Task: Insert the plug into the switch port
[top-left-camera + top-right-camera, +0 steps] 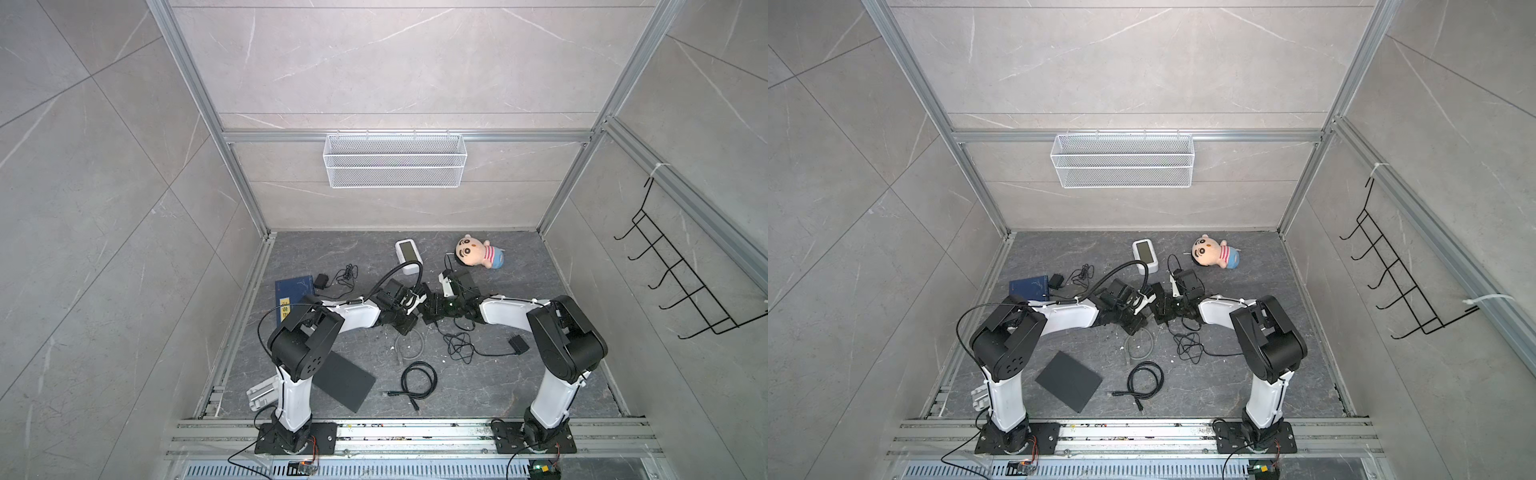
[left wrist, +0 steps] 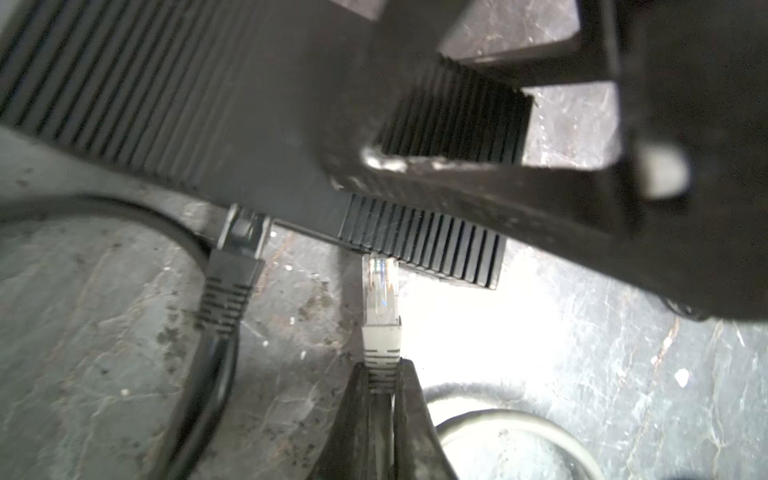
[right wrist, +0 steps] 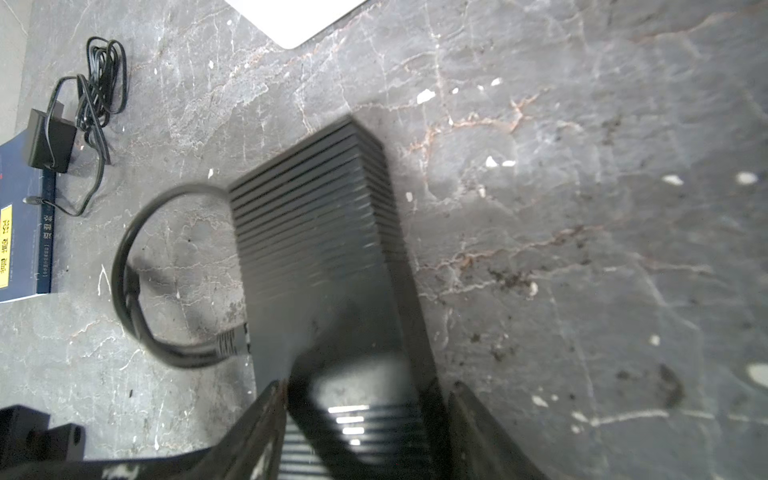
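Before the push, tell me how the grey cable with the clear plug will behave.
Probably floppy: the grey cable curls loosely on the stone tabletop. Its clear plug looks rigid; pinched at the boot by the left gripper, it should push straight.

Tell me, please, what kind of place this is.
Probably a robot test cell: an aluminium frame around it, a left arm and a right arm bolted to a rail, a plush doll as a prop.
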Controlling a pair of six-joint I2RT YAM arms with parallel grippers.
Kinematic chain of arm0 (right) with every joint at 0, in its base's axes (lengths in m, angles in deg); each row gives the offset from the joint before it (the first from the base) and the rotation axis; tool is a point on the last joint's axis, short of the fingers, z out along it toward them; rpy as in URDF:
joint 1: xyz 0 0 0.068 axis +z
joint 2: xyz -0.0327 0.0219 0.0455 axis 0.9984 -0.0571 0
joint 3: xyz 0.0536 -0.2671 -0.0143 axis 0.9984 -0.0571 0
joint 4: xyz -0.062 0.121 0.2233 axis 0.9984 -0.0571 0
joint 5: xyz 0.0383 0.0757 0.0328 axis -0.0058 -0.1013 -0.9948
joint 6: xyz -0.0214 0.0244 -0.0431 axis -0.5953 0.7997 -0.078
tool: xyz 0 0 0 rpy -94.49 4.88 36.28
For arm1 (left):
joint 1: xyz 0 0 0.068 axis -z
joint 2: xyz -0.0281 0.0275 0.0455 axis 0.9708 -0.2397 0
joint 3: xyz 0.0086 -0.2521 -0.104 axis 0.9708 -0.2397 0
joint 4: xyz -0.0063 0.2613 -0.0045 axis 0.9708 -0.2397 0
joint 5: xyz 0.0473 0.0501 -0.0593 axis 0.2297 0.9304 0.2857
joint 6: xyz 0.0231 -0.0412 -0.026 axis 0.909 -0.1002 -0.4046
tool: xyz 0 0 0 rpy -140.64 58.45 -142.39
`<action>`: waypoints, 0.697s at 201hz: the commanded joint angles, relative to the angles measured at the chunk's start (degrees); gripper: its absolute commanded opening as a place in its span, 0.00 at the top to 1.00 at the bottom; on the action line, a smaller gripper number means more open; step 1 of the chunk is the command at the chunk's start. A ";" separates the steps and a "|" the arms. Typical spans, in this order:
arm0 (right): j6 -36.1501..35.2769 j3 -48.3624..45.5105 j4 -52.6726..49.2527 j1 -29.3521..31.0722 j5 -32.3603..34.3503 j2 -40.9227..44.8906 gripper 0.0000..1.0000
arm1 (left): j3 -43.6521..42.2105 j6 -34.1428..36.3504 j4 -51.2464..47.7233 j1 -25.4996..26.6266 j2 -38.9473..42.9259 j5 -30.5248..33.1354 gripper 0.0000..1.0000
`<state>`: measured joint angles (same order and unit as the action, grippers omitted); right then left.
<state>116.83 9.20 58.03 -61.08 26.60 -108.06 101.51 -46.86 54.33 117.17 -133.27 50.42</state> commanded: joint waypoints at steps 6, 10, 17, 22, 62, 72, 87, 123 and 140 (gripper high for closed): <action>2.16 -2.28 -3.81 1.31 -1.79 -1.61 0.36 | 3.05 -2.61 3.75 -0.17 -0.88 -0.35 1.00; 2.20 -2.24 -3.77 1.38 -1.90 -1.60 0.36 | 3.15 -2.73 3.87 -0.17 -0.92 -0.83 1.00; 2.32 -2.14 -3.68 1.50 -2.06 -1.69 0.36 | 3.28 -2.80 4.07 -0.13 -0.92 -1.62 1.00; 2.46 -1.99 -3.68 1.66 -2.10 -1.81 0.36 | 3.40 -2.74 4.22 -0.08 -1.01 -2.19 1.00; 2.60 -1.20 -3.00 2.64 -2.89 -2.63 0.36 | 4.61 0.36 2.71 0.01 -1.80 -6.21 1.00; 2.08 -1.06 -3.19 2.74 -2.89 -2.81 0.36 | 5.18 1.86 1.29 0.01 -1.80 -7.18 1.00; 1.05 -0.92 -3.54 2.96 -2.57 -2.86 0.36 | 6.02 4.04 -1.18 0.01 -1.73 -7.81 1.00; -2.23 -1.39 -4.37 3.63 -0.31 -2.66 0.37 | 7.87 9.12 -7.24 -0.76 -0.81 -7.69 1.00; -3.74 -2.00 -3.71 3.71 0.99 -2.60 0.37 | 8.32 10.88 -9.55 -1.43 -0.01 -6.19 1.00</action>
<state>115.69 9.17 58.34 -59.61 28.83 -108.06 106.80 -41.66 45.92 115.96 -135.11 46.96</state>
